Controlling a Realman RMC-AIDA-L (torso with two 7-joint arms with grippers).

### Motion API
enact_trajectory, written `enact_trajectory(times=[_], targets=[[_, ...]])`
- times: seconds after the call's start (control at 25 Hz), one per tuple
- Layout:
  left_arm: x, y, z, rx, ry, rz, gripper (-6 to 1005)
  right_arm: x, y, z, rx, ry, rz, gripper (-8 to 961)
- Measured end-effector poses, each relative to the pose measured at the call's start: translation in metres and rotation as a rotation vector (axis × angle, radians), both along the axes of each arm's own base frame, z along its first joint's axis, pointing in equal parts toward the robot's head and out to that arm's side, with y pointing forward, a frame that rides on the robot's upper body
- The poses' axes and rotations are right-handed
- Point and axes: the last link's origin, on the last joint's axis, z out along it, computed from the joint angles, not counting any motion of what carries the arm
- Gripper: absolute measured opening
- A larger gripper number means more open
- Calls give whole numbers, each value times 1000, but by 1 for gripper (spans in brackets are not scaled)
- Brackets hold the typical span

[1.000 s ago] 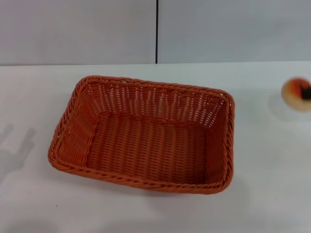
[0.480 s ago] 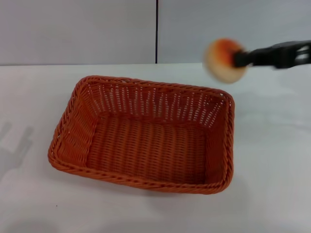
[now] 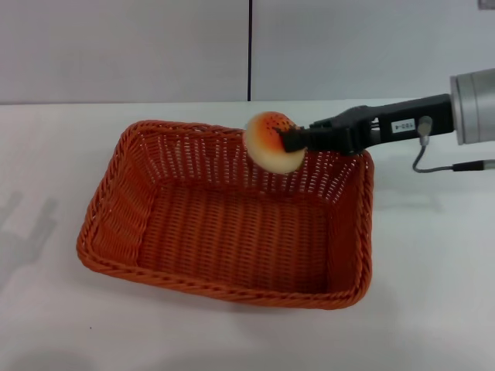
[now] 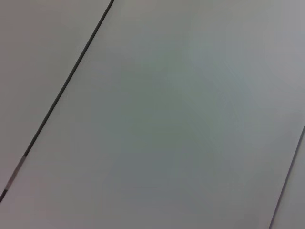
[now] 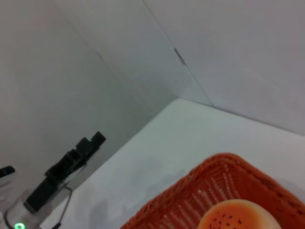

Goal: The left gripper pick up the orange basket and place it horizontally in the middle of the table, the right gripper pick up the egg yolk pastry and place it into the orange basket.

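The orange basket [image 3: 232,232] lies lengthwise across the middle of the white table [image 3: 433,263], open side up and with nothing inside it. My right gripper [image 3: 287,140] reaches in from the right and is shut on the egg yolk pastry [image 3: 270,142]. It holds the pastry in the air above the basket's far right part, just inside the back rim. The right wrist view shows the pastry [image 5: 236,215] over the basket [image 5: 190,202]. The left gripper [image 5: 95,141] is held raised off to the side, away from the basket. It does not appear in the head view.
A grey panelled wall [image 3: 155,46] with a dark vertical seam stands behind the table. The left wrist view shows only that wall [image 4: 167,119]. A faint shadow of the left arm [image 3: 27,232] falls on the table's left side.
The right gripper has carried the pastry leftward, first up and then down, from the table's far right to above the basket's far right part. The basket has stayed still.
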Motion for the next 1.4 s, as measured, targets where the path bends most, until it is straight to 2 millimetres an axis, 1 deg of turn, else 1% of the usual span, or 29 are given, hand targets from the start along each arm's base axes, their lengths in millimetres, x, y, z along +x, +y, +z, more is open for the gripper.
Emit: enact_trajectory(times=[0.24,0.36,0.44,0.56,0.72,0.88,0.96,1.08,1.28,1.4], targets=[[0,1,-2,-1,0,4,648,-2,-3,-7,37,94,71,101],[0,0,-2,1,6,7,648,-4,-3,-7,68,120,114,207],[0,0,-3,6,19,7,648,-7,-3,-2,95,148,158,277],[-1,1,-4,15,18,20,648,-9,-7,15,200,216,242,502],[-1,1,-2,57,31,25,648,4,-14,41,448,333,327,533],[-1,0,2,80,47,19,648,28,-22,59,701,432,301,564],[-1,-1,4,97,52,24,648,39,-24,62,795,465,271,579],[-1,-1,4,116,94,23,648,54,-27,58,907,469,238,587],[-1,2,4,132,139,23,648,69,-33,47,989,425,226,587],[-2,1,5,136,142,27,648,73,-32,47,1044,432,195,587]])
